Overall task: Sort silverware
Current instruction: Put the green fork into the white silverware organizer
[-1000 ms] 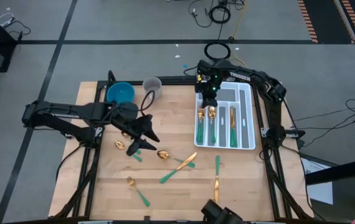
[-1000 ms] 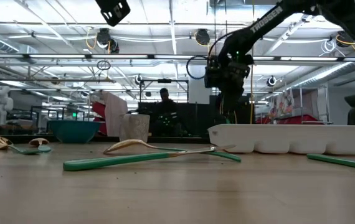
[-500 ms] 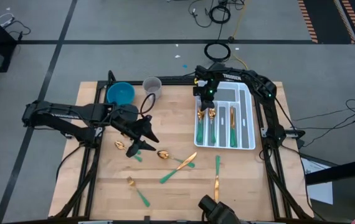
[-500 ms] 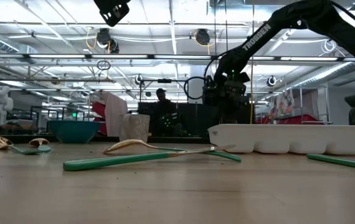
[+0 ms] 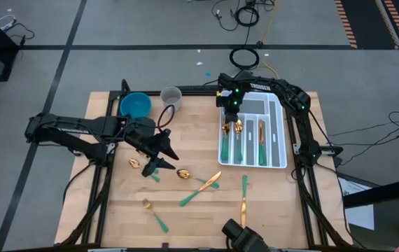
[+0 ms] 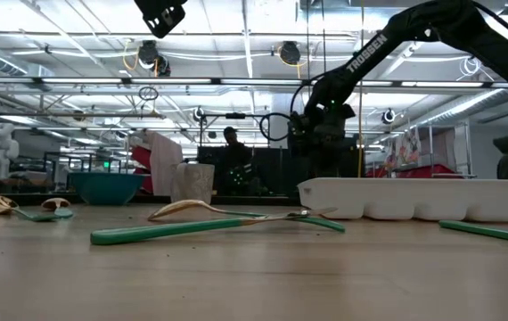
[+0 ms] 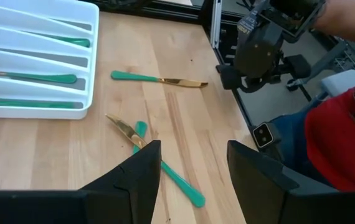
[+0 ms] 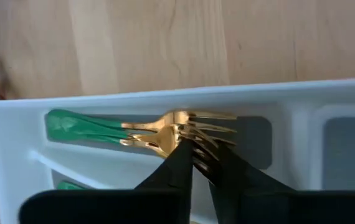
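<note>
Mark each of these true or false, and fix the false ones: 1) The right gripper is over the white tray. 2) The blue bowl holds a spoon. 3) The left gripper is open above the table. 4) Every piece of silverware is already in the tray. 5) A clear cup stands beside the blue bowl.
1) True: the right gripper is at the far end of the white tray, right over the forks lying in a compartment.
2) False: the blue bowl looks empty.
3) True: the left gripper hangs open over the wood.
4) False: a knife, a fork and other pieces lie loose on the table.
5) True: the clear cup stands just beside the bowl.
</note>
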### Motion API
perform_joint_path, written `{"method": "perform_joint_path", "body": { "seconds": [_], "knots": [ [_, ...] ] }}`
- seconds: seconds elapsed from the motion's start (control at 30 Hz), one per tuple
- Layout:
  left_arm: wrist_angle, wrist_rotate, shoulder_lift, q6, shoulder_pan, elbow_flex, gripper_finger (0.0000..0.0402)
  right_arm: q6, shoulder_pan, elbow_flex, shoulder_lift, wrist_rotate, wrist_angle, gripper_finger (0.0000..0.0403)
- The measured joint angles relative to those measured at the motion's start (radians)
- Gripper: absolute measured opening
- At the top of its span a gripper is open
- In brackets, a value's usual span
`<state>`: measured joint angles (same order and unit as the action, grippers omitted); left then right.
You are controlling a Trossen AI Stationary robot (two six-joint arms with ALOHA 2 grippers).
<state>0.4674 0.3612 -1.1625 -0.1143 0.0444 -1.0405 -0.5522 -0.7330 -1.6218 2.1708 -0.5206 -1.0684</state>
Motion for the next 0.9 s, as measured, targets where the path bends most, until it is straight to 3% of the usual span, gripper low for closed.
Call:
{"method": "perform_joint_path", "body": {
  "seconds": [0.4,0.77,0.9],
  "knots": [
    [0.021,0.0,0.0,0.018,0.002,0.0,0.019,-0.042,0.011,0.0,-0.003,0.053,0.024,0.013],
    [0.024,-0.001,0.0,0.018,0.002,0.0,0.019,-0.07,0.045,0.0,-0.017,0.165,0.02,0.0169],
    [0.061,-0.056,0.0,0.025,0.002,0.0,0.019,-0.072,0.056,0.0,-0.049,0.24,0.024,0.0176]
  ]
}}
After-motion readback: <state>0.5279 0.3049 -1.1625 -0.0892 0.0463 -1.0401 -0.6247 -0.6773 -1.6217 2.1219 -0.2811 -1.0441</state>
